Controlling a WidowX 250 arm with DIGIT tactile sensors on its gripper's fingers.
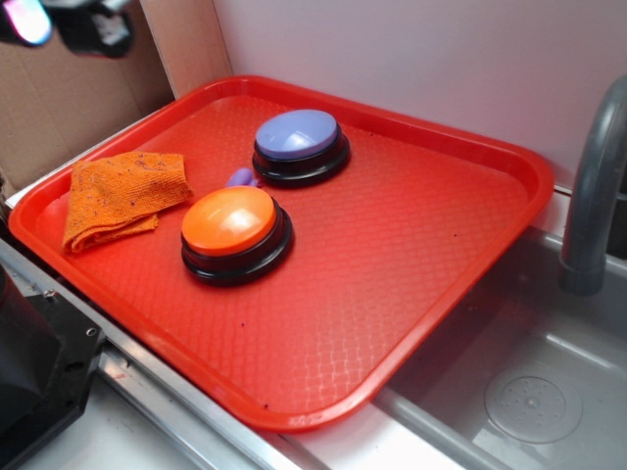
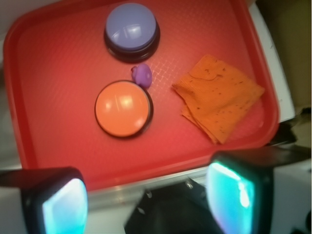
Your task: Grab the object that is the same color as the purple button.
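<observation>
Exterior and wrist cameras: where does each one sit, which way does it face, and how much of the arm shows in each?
Exterior: off to the side and above, looking obliquely down at the red tray beside a sink; only a blurred bit of the gripper shows at top left.
Wrist: on the arm, looking almost straight down at the tray; both fingers frame the bottom edge, open and empty.
Shared: purple button, orange button, small purple object between them, orange cloth.
</observation>
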